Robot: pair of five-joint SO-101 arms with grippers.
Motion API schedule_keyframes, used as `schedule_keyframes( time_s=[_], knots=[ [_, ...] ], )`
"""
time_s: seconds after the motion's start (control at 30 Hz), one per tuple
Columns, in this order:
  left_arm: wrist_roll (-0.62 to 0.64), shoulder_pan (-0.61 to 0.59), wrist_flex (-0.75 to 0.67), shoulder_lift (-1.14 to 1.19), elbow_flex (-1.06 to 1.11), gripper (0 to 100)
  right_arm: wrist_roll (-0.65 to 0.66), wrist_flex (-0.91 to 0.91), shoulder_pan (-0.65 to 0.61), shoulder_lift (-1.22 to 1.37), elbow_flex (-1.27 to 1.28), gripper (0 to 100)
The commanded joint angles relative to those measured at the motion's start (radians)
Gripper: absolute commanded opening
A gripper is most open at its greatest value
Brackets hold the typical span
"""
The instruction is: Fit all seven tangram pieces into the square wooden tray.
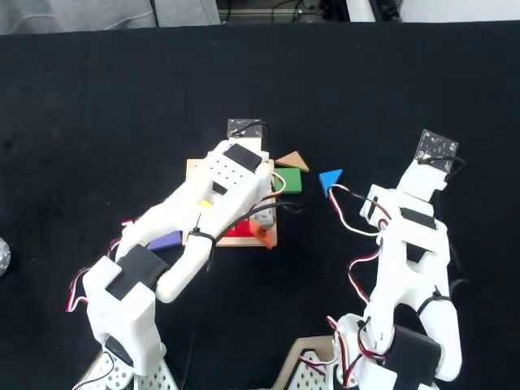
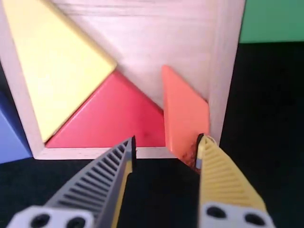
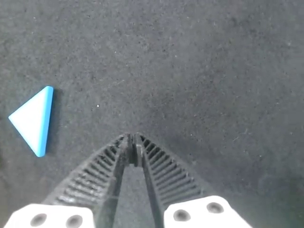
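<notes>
- High view: the left arm (image 1: 187, 219) lies stretched across the square wooden tray (image 1: 193, 168) in the middle of the table (image 1: 97, 97), well placed to work the tray's near right corner.
- A green piece (image 1: 288, 180) and a brown triangle (image 1: 292, 161) sit just beside the tray's far right side. The blue triangle (image 1: 330, 179) lies further right, near the right arm (image 1: 406, 244), and a purple piece (image 1: 165, 240) rests off the near left edge.
- Left wrist view: the left hand (image 2: 165, 142) is partly open, gripping nothing, with one finger touching the near corner of the orange piece (image 2: 183, 111).
- That piece looks tilted against the tray wall rather than flat, so I'd say the hand is there to seat it.
- The yellow triangle (image 2: 61, 66) and red triangle (image 2: 111, 118) lie flat, edge to edge.
- Right wrist view: the right hand (image 3: 132, 142) is pinched closed and empty over bare table, beside the blue triangle, likely keeping clear.
</notes>
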Motion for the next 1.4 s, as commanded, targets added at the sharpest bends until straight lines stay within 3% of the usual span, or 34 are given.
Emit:
schedule_keyframes(
  time_s=[0.0,0.3,0.47,0.57,0.73,0.87,1.03,1.23,1.37],
  knots=[
    [-0.015,-0.002,0.014,-0.009,-0.039,22,0.000,-0.021,-0.012,-0.044,-0.056,1.2],
    [-0.015,-0.061,-0.143,-0.008,-0.030,22,0.000,-0.021,-0.012,-0.044,-0.054,1.2],
    [-0.032,-0.071,-0.149,-0.008,-0.035,22,0.000,-0.021,-0.014,-0.044,-0.056,1.4],
    [-0.078,-0.062,-0.118,-0.021,-0.036,22,0.000,-0.021,-0.014,-0.044,-0.056,1.4],
    [-0.086,-0.022,0.173,-0.072,-0.156,22,0.000,-0.021,-0.014,-0.044,-0.058,1.4],
    [-0.173,0.065,0.290,-0.081,-0.191,22,0.000,-0.020,-0.014,-0.044,-0.058,1.4],
    [-0.227,0.140,0.249,-0.028,-0.133,22,0.000,-0.018,-0.014,-0.044,-0.056,1.4],
    [-0.235,0.033,0.132,0.126,-0.154,22,0.000,-0.020,-0.014,-0.042,-0.054,1.4],
    [-0.241,-0.007,0.203,0.195,-0.252,22,0.000,-0.020,-0.014,-0.042,-0.054,1.5]
  ],
)
